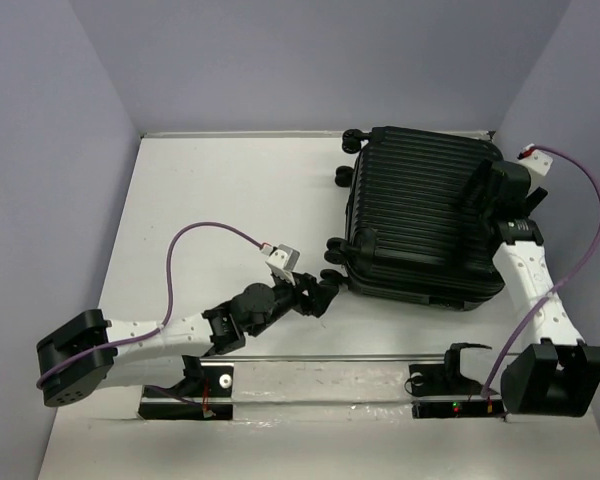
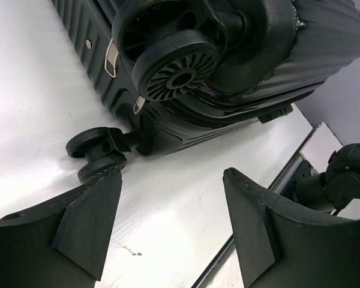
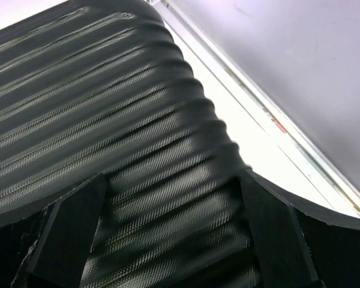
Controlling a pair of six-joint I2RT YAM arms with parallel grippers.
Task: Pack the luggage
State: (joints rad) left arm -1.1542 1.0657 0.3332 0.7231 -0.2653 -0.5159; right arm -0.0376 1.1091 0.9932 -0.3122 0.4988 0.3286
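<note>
The luggage [image 1: 420,215] lies flat and closed on the white table [image 1: 220,190], filling the far right corner. Its ribbed shell faces up and its caster wheels [image 1: 336,247] stick out of the side turned toward the left edge. Only the top view takes in the whole case.

The left wrist view comes in low at the case's near left corner. A spoked wheel [image 2: 175,71] hangs large at the top of the frame, a lower wheel [image 2: 96,155] rests on the table, and a zip [image 2: 216,95] runs along the shell (none of this can be read from above). The right wrist view gives little but ribs [image 3: 108,120] with a fine woven texture, plus a strip of table edge and the lilac wall [image 3: 276,36] beyond it.

The left gripper [image 1: 320,290] is spread wide and has hold of nothing. Its fingers [image 2: 87,222] frame bare table, with the lower wheel just beyond the left fingertip and apart from it. The right gripper [image 1: 488,190] reaches over the right part of the shell, jaws likewise wide, and its fingers [image 3: 69,240] stand either side of a band of ribs. Whether the pads press on the shell cannot be told, and they clasp nothing.

A purple cable [image 1: 205,228] arches over the left arm above the middle of the table. A metal rail [image 1: 330,358] runs along the near edge between the two bases.
</note>
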